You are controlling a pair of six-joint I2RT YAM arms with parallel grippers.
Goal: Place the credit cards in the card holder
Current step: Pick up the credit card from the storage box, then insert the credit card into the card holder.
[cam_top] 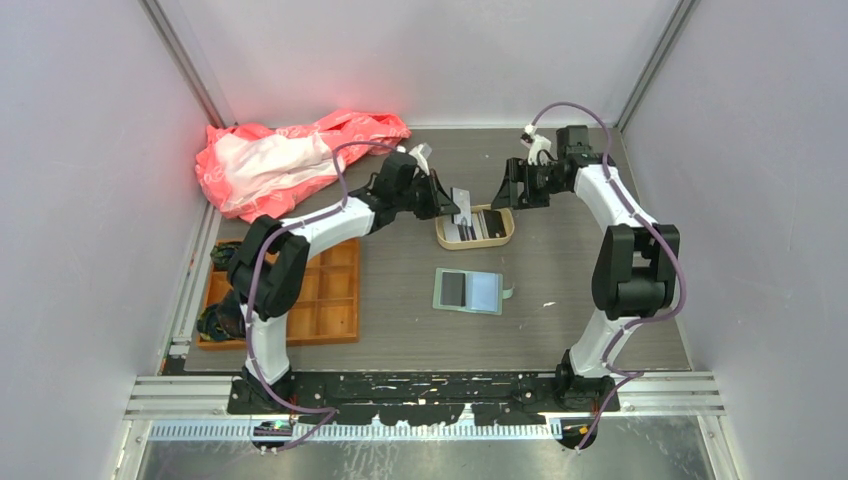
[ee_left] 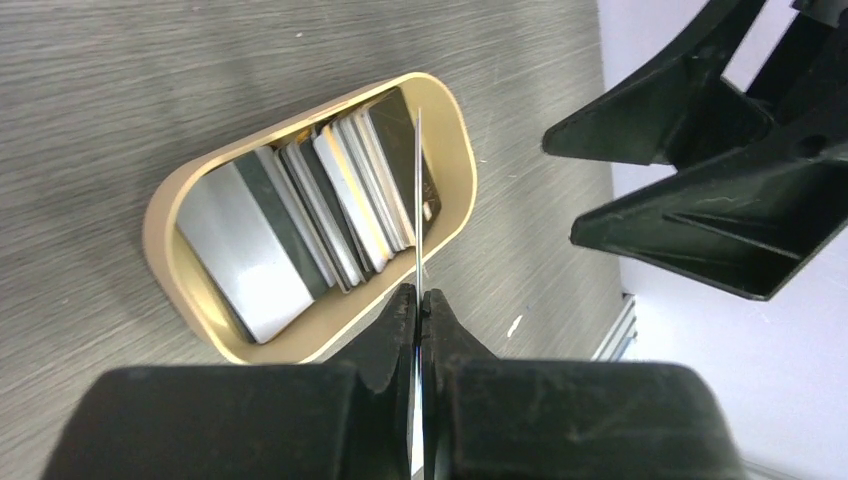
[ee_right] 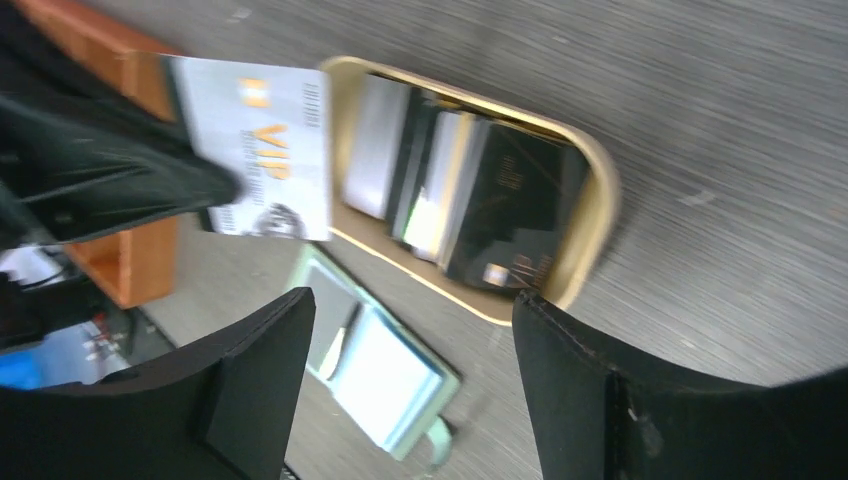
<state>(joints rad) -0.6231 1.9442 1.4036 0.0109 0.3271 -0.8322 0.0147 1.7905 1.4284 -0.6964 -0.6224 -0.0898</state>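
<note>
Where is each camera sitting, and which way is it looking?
Top: above and behind, looking down at the table; the left arm and right arm show whole.
Left wrist: on the left arm, looking down past the left pincer, shut on a card seen edge-on.
Right wrist: on the right arm, looking down through the open right pincer at the card holder.
Shared: all three see the beige tray.
</note>
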